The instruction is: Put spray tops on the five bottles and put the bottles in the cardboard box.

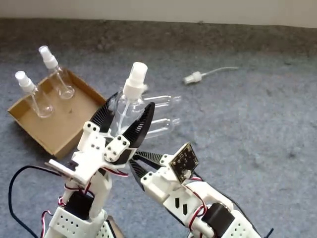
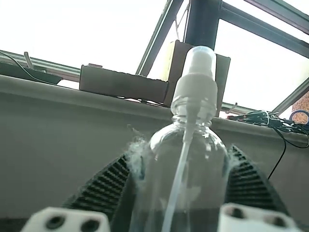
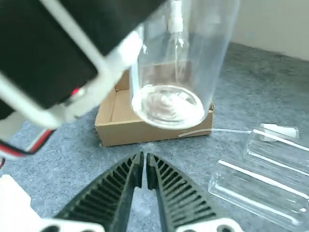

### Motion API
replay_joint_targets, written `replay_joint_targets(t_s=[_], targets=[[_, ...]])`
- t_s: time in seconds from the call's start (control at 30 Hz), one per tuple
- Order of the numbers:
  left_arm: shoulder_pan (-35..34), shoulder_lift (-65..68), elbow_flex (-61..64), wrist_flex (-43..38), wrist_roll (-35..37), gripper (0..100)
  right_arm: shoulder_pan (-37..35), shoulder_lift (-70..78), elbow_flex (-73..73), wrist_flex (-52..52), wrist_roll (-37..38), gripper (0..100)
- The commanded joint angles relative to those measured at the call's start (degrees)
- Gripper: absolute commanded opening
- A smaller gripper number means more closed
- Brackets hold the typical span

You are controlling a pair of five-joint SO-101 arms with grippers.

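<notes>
Where the left fingers (image 1: 138,126) clamp: capped bottle (image 2: 186,159), upright, raised beside the box (image 1: 54,126).
Right fingers (image 3: 120,188): closed, empty, below that bottle.
Box: left edge of the counter (image 1: 257,124), two capped bottles (image 1: 34,96) inside.
Counter middle: two uncapped bottles (image 1: 161,101) lying; loose spray top (image 1: 194,78) beyond.

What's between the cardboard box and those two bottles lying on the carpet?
In the high view, the left claw, shut on a capped bottle, stands between the cardboard box and the lying bottles.

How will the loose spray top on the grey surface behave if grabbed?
The spray top looks small, so probably light. Its thin tube curves, so it likely flexes if nudged. Lying sideways, it may swivel.
</notes>
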Motion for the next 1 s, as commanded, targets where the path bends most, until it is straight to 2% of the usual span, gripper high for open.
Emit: replay_joint_targets(t_s=[0.0,0.3,0.57,0.67,0.77,0.87,0.97], targets=[[0.13,-0.66,1.19,2.64,0.53,15,3.38,-0.66,-4.0,-1.45,-0.44,0.5],[0.13,-0.66,1.19,4.57,0.53,15,10.24,-0.66,-4.18,-1.54,-0.44,0.5],[0.13,-0.66,1.19,4.13,0.62,15,9.89,-0.66,-3.82,-1.54,-0.44,0.5],[0.13,-0.84,1.1,2.29,0.7,15,6.29,-0.66,-3.91,-1.54,-0.44,0.5],[0.04,-0.84,1.1,-2.81,0.44,15,-0.57,-0.66,-3.82,-2.33,0.0,0.5],[-0.13,-0.84,1.1,-6.59,0.44,15,-6.2,-0.66,-3.74,-10.42,0.0,0.5],[-0.4,-0.84,1.1,-8.0,0.35,15,-7.6,-0.66,-1.98,-17.8,0.09,0.5]])
